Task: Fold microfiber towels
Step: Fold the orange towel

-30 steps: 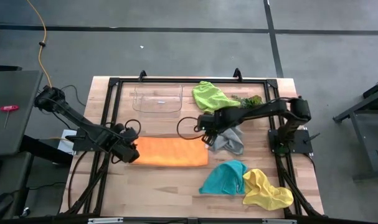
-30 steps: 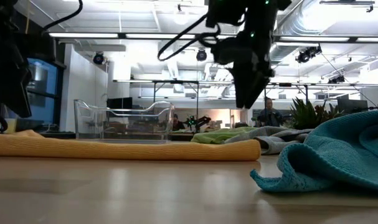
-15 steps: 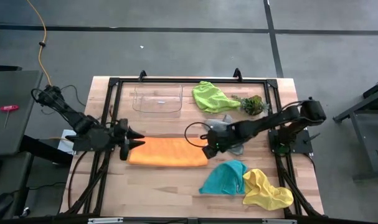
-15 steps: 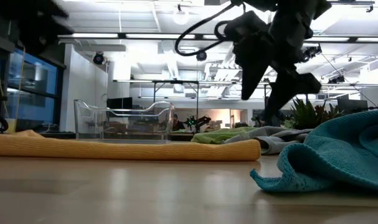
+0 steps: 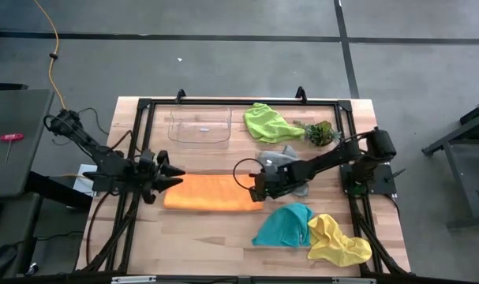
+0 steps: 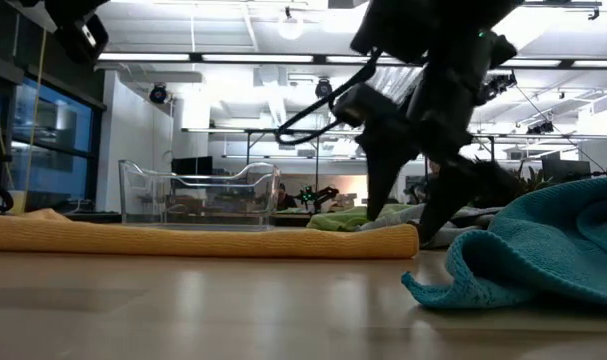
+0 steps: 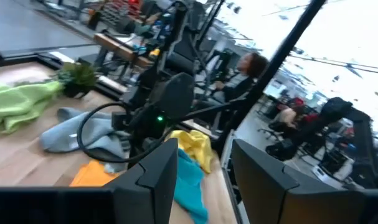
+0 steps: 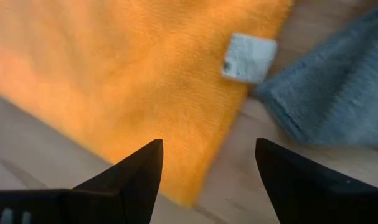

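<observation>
Now, quick notes:
right gripper (image 5: 260,188): fingers apart, empty, just above the orange towel (image 5: 213,192) right end, white tag beside it
left gripper (image 5: 173,175): fingers apart, empty, high above towel's left end
towel axis: long side runs gripper to gripper
nearer: right gripper, left one held high
grey towel (image 5: 290,171): just beyond right gripper

Table layout, seen from above.
Clear tray (image 5: 200,126) behind folded towel (image 5: 214,192); four loose towels (image 5: 285,170) to its right.
</observation>
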`<action>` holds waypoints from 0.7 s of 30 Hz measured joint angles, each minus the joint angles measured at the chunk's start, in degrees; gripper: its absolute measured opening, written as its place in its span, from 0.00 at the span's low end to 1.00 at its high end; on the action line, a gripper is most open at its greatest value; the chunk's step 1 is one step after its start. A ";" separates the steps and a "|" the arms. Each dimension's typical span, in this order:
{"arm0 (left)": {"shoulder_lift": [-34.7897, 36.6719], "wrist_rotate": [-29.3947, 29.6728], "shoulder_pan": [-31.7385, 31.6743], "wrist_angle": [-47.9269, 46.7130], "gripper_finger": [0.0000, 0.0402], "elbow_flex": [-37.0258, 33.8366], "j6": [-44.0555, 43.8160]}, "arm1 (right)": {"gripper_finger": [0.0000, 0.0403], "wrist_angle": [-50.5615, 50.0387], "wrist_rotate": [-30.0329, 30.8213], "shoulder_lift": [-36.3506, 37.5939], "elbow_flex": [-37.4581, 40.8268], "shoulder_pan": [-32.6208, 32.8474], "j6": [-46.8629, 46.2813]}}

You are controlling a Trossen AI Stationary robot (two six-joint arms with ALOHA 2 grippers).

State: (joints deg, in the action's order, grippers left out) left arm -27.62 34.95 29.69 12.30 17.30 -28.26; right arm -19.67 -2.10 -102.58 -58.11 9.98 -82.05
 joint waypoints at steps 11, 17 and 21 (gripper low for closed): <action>0.04 0.23 0.00 -0.25 0.35 0.00 -0.03 | 0.61 4.02 0.19 -3.36 -0.32 0.20 -6.88; 0.04 0.23 0.00 -0.66 0.35 0.00 0.62 | 0.61 6.45 0.31 -4.53 -0.54 0.50 -9.35; 0.04 0.25 0.00 -0.80 0.35 0.00 1.47 | 0.56 6.14 1.51 -5.43 -0.74 0.59 -10.73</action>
State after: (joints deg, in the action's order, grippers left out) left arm -27.57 35.20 29.69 11.50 17.30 -26.79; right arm -13.53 -0.59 -108.01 -58.85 10.57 -92.78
